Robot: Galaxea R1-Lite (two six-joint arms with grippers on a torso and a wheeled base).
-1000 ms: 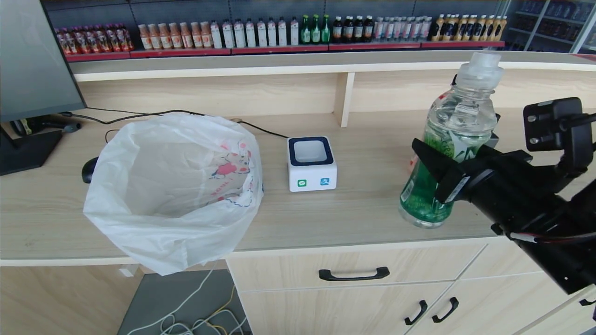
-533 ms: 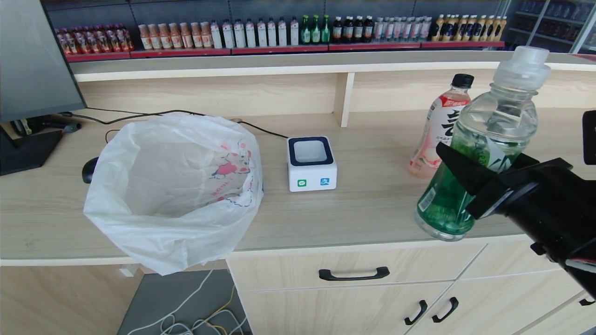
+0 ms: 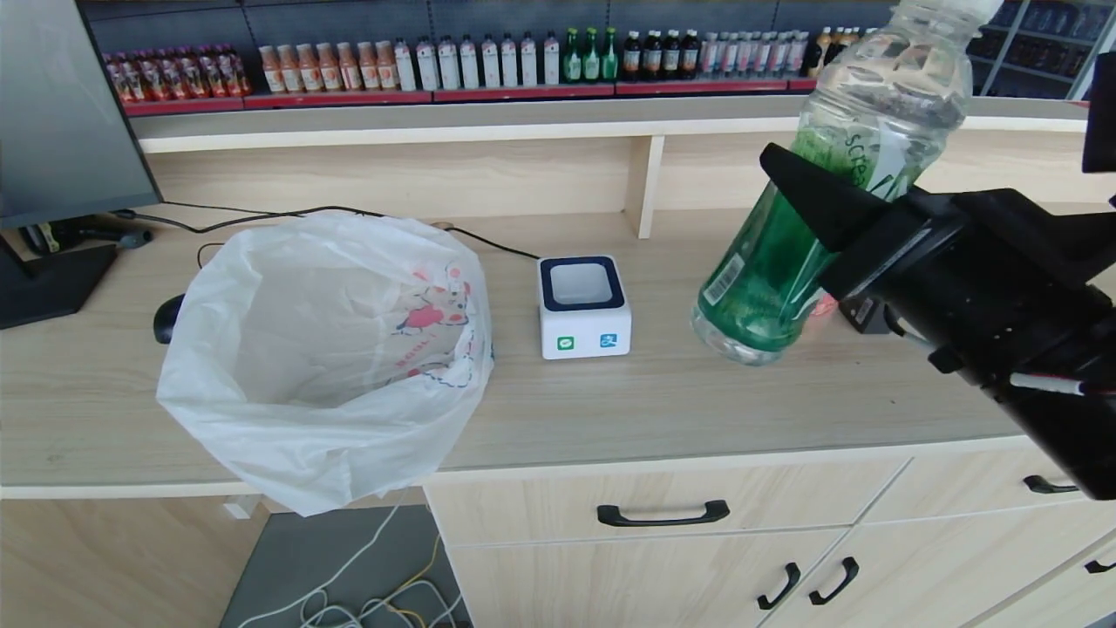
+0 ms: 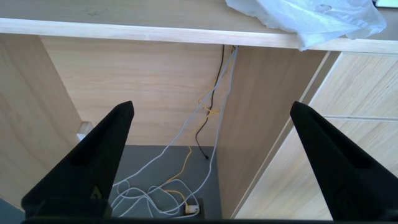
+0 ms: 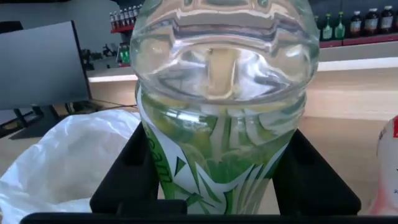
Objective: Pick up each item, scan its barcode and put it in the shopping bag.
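My right gripper is shut on a clear bottle of green drink and holds it tilted in the air, just right of the white barcode scanner. A barcode label shows on the bottle's lower left side. In the right wrist view the green bottle stands between the black fingers. A pink-labelled bottle stands behind it on the counter. The white shopping bag sits open on the counter, left of the scanner. My left gripper hangs open below the counter edge, with nothing in it.
A monitor and a black mouse sit at the counter's left end. A wooden divider rises behind the scanner. Drawers with black handles lie below the counter. Loose cables lie on the floor.
My right gripper has lifted the green bottle off the counter, carried it left toward the scanner and tilted it. The pink bottle is now mostly hidden behind it.
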